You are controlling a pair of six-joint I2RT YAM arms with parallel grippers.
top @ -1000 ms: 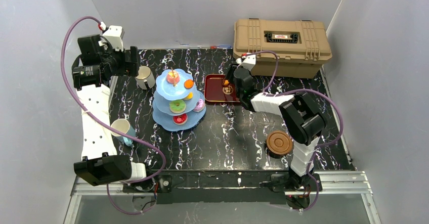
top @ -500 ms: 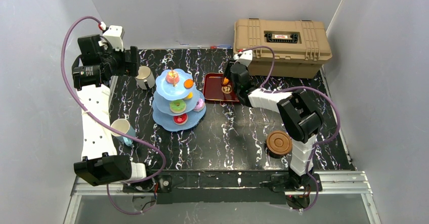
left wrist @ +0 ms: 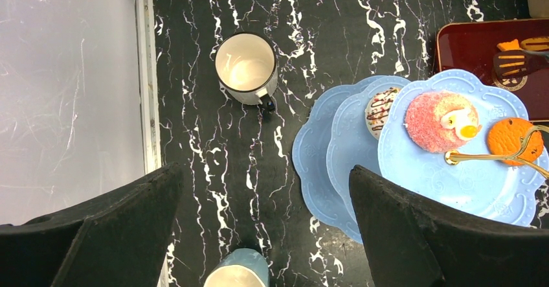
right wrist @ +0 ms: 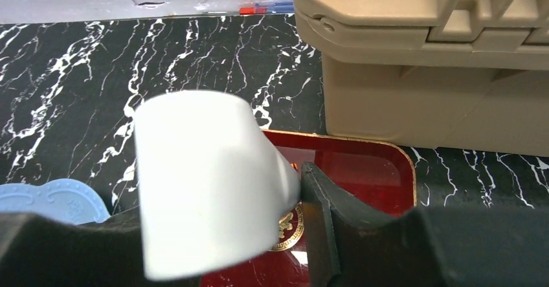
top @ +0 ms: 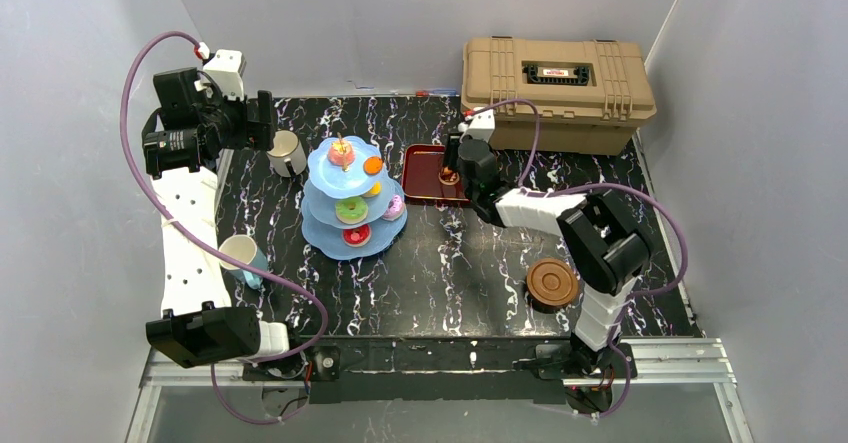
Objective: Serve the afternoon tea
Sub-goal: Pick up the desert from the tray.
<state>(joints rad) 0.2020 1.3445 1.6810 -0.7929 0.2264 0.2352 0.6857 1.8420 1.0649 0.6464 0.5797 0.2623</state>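
The light blue three-tier stand (top: 322, 201) (left wrist: 414, 164) holds toy cakes: a pink one (left wrist: 435, 115) and an orange one (left wrist: 508, 137) on top, with donuts (top: 350, 209) on the lower tiers. Left of it stand a silvery-beige cup (top: 287, 153) (left wrist: 246, 70) and a white-and-teal cup (top: 243, 260) (left wrist: 238, 275). Brown saucers (top: 552, 283) sit stacked at the near right. My left gripper (top: 265, 123) (left wrist: 265, 170) hangs open, high above the cups. My right gripper (top: 452, 168) (right wrist: 220, 196) is shut on the white tongs (right wrist: 201, 183) over the red tray (top: 425, 191). An orange piece (left wrist: 511, 46) shows at the tongs' tips.
The tan plastic case (top: 555, 88) (right wrist: 421, 60) stands at the back right, just behind the dark red tray (right wrist: 375, 164) (left wrist: 472, 47). Grey walls close in the table on three sides. Purple cables loop from both arms.
My right wrist has shifted a little over the red tray with the tongs still in its grip, and its elbow has swung slightly right. The left arm has not moved.
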